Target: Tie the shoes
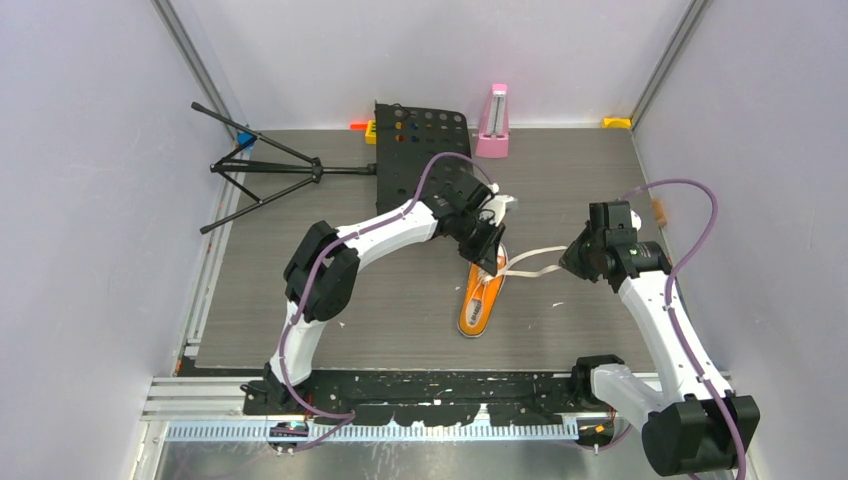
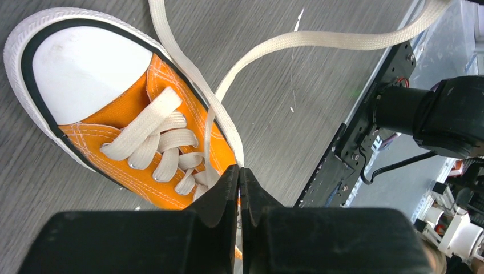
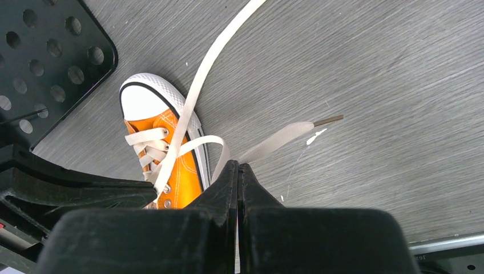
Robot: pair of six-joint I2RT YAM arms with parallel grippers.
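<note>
Left claw (image 2: 240, 171): over shoe (image 1: 480, 305) toe, pinched on lace (image 2: 319, 39). Shoe: on desk (image 1: 380, 320), under left claw. Right claw (image 3: 238, 166): right of shoe, pinching lace. Risk: hard pull drags shoe, or lace slips free.

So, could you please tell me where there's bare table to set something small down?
Front-left, between the left arm and the left edge of the table; back-right, between the pink metronome and the right arm. Crowded mid-table: the sneaker, its laces stretched to the right hand, the left hand above it.
</note>
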